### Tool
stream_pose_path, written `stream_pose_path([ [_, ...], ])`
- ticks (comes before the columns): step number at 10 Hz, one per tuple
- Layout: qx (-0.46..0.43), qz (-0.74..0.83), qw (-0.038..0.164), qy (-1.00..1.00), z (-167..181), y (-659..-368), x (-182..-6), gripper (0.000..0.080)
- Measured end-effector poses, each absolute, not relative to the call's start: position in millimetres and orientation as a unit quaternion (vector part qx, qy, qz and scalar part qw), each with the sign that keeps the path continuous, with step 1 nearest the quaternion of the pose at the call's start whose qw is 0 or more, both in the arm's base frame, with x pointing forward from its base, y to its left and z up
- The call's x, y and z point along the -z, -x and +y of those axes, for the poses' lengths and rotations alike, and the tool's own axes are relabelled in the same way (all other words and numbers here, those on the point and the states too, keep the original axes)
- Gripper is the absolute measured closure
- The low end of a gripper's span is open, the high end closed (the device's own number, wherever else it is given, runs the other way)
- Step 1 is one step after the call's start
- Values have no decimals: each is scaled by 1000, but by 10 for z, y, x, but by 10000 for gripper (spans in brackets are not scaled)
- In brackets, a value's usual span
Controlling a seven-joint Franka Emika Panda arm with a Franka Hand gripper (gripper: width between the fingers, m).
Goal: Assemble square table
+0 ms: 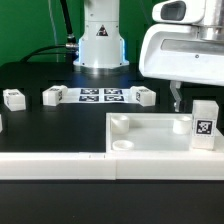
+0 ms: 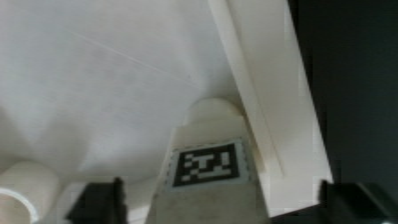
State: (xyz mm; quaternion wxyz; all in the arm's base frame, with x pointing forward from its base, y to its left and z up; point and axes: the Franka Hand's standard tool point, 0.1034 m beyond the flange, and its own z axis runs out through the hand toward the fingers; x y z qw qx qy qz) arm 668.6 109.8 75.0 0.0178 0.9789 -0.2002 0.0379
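1. The white plastic square tray-like table top with a raised rim [image 1: 150,128] lies flat on the black desk [image 1: 40,125], toward the desk's near edge on the exterior view's right.
2. A short white plastic leg with a black-and-white tag [image 1: 205,122] stands upright inside the tray. It is close against the rim at the corner on the exterior view's right. Whether it is seated in a socket cannot be told.
3. The two-finger gripper [image 2: 222,203] hangs straight over that leg. In the wrist view its dark fingers [image 2: 98,200] stand on either side of the leg at a middling spread. A gap shows on both sides, so nothing is clamped.
4. By its look, the leg is light, stiff and hard. Its smooth plastic faces could slip or twist under a weak pinch, but it should not crush.
5. The best hold is probably across two opposite flat sides near the upper end, centred. That would keep the leg upright and the outer finger clear of the rim.
6. The table top looks light enough to slide if the leg is dragged sideways, so a straight lift seems safer.
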Motion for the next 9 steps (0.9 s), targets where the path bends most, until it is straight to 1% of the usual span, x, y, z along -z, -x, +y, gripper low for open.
stream_pose_path([
  [1, -38, -242, 14, -970, 1106, -6684, -747, 404],
  [2, -38, -279, 13, -959, 1106, -6684, -745, 511],
  [5, -39, -367, 8, -929, 1107, -6684, -735, 511],
  [7, -40, -520, -11, -853, 1144, -6704, -739, 511],
  [8, -36, -603, -26, -797, 1169, -6720, -739, 511],
  [9, -29, -667, -36, -744, 1193, -6738, -742, 511],
])
